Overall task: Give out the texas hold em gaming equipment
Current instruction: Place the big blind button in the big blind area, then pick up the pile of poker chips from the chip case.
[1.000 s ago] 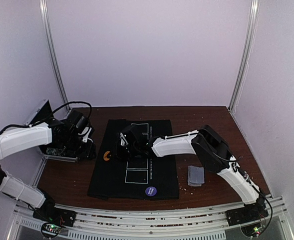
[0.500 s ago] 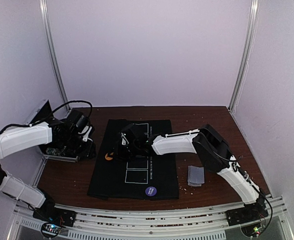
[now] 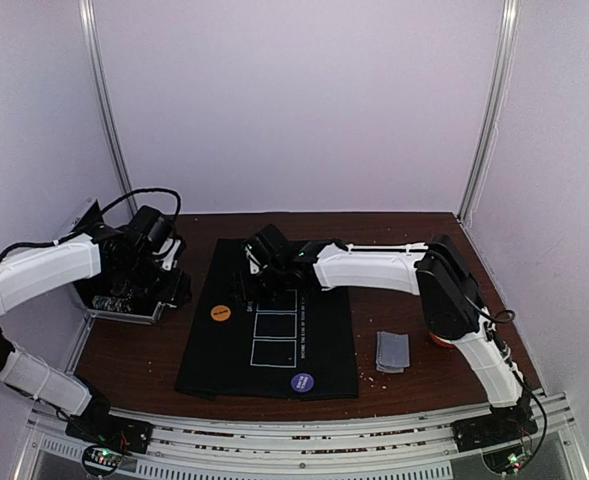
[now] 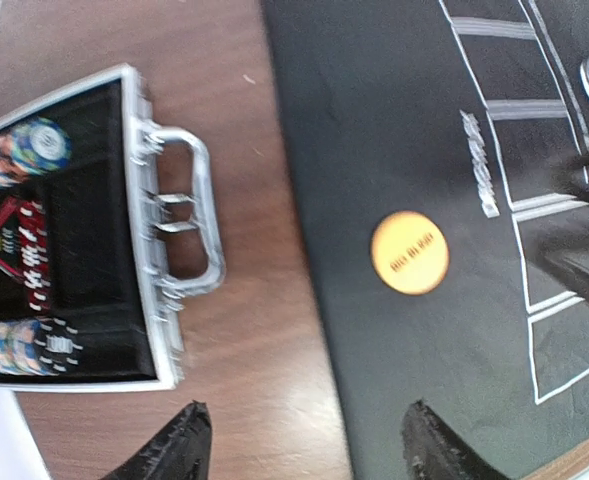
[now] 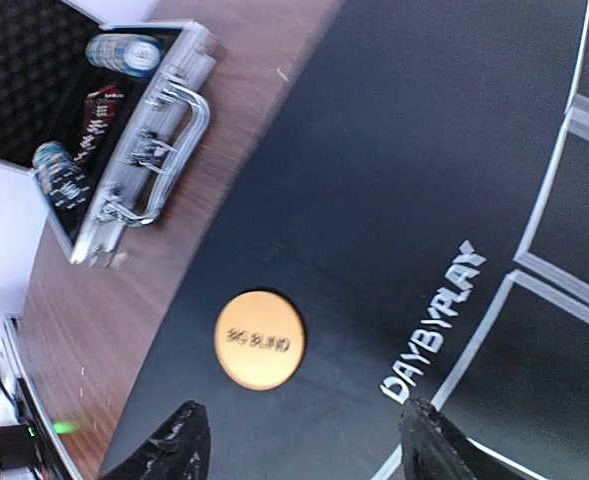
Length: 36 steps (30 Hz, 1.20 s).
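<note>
Fingers of the left gripper (image 4: 304,445) and right gripper (image 5: 302,440) are spread and empty; the BIG BLIND disc (image 5: 260,340) and purple disc (image 3: 302,381) lie on the mat (image 3: 224,355), while the chips (image 4: 24,150) in the case (image 4: 139,200) and the cards (image 3: 393,350) seem not yet distributed.

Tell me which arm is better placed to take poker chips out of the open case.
Left. The left gripper, open, hangs just beside the case, whose poker chips lie uncovered. The right gripper, also open, is over the black mat, farther from the case.
</note>
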Each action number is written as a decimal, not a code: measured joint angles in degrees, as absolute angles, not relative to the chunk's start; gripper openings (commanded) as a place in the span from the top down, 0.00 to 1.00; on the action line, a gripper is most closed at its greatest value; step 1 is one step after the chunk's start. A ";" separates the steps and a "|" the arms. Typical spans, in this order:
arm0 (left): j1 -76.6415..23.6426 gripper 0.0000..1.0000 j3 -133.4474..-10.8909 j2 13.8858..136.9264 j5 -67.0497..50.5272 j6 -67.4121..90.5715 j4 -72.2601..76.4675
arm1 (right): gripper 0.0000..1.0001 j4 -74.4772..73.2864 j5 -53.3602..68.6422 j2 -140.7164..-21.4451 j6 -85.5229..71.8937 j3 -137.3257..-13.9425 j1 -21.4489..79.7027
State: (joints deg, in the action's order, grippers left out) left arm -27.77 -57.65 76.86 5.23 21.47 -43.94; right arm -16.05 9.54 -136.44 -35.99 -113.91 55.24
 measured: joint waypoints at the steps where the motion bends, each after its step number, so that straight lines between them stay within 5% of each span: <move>1: -26.89 0.28 -58.48 77.03 5.34 20.95 -44.23 | 0.23 -16.78 8.62 -134.82 -34.59 -113.49 55.24; 7: -18.68 0.11 -63.33 79.83 5.58 19.40 -45.23 | 0.00 -19.97 2.66 -118.76 -25.15 -105.14 55.07; 12: -16.08 0.02 -66.81 83.59 7.55 19.33 -45.91 | 0.00 -21.80 -1.56 -108.33 -20.49 -95.68 54.46; 36: -9.45 0.02 -69.78 87.85 13.02 21.41 -46.72 | 0.00 -38.39 -6.81 -87.85 -13.93 -77.49 42.46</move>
